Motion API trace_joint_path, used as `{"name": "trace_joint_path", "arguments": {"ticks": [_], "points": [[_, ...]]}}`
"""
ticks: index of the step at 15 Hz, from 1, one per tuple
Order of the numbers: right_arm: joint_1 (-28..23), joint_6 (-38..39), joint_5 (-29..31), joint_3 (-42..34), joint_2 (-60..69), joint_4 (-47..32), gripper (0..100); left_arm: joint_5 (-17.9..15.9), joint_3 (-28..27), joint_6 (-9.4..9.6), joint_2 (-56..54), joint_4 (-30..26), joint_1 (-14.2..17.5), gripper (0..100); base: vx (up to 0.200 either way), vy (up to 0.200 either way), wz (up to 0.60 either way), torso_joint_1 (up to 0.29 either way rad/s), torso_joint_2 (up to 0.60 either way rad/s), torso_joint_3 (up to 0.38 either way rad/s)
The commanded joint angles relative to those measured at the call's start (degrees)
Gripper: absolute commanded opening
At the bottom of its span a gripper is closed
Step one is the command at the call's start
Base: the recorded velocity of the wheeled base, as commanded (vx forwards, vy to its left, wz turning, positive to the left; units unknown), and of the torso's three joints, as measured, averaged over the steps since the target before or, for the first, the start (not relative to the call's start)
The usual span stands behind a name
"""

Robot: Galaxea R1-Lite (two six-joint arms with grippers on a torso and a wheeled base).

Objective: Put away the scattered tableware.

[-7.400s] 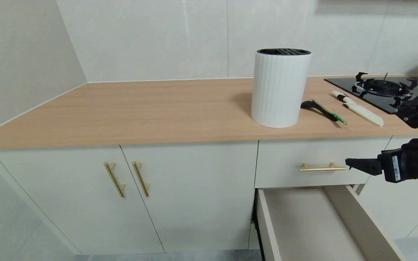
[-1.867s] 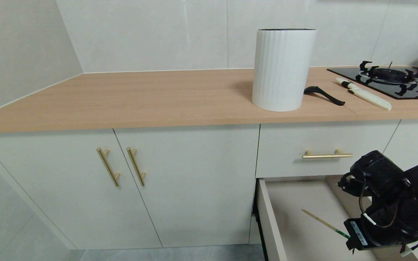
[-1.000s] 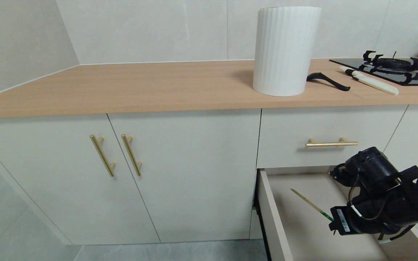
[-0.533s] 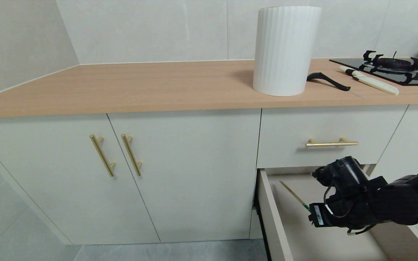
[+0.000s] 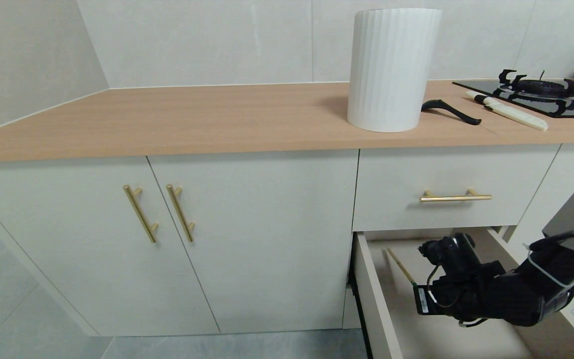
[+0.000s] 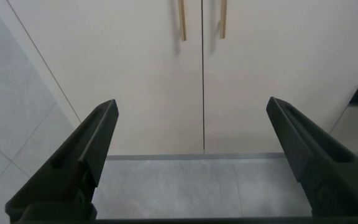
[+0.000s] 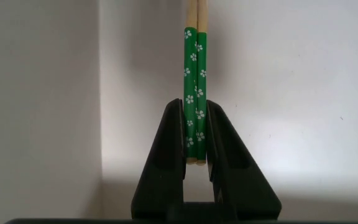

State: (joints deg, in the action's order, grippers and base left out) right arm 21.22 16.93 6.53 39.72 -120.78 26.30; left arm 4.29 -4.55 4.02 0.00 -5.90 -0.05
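Observation:
My right gripper point(image 5: 415, 286) sits low inside the open lower drawer point(image 5: 371, 299), shut on a pair of chopsticks point(image 5: 399, 266) with green flowered ends. In the right wrist view the chopsticks point(image 7: 196, 93) stand clamped between the black fingers point(image 7: 166, 155), pointing toward the drawer's back wall. On the counter a black ladle point(image 5: 449, 110) and a white knife point(image 5: 508, 112) lie right of the tall white ribbed holder point(image 5: 390, 70). My left gripper point(image 6: 194, 168) is open in front of the cabinet doors, above the floor, holding nothing.
The closed upper drawer with its gold handle point(image 5: 455, 197) is right above the open one. A gas hob point(image 5: 541, 92) takes up the counter's far right. Two cabinet doors with gold handles point(image 5: 160, 219) are to the left. The long wooden counter point(image 5: 167, 119) stretches left.
My right gripper has moved left and deeper into the drawer with the chopsticks over the last second. Earlier the head view dropped lower, and the chopsticks left the counter beside the ladle.

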Motion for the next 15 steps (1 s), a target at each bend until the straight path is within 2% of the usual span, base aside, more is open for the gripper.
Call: {"name": "trace_joint_path", "arguments": {"ticks": [1, 10, 11, 15], "points": [[0.0, 0.0, 0.1, 0.0, -2.4, 0.2, 0, 0.0, 0.0, 0.02, 0.1, 0.0, 0.0, 100, 0.000, 0.000, 0.00, 0.000, 0.00, 0.000], [0.1, 0.1, 0.1, 0.0, -5.1, 1.8, 0, 0.0, 0.1, 0.02, 0.1, 0.1, 0.0, 100, 0.000, 0.000, 0.00, 0.000, 0.00, 0.000], [0.1, 0.1, 0.1, 0.0, -5.2, 1.8, 100, 0.0, 0.0, 0.02, 0.1, 0.0, 0.0, 100, 0.000, 0.000, 0.00, 0.000, 0.00, 0.000], [0.1, 0.1, 0.1, -0.1, -5.5, 3.3, 100, 0.0, 0.1, 0.02, 0.1, 0.0, 0.0, 100, 0.000, 0.000, 0.00, 0.000, 0.00, 0.000]]}}
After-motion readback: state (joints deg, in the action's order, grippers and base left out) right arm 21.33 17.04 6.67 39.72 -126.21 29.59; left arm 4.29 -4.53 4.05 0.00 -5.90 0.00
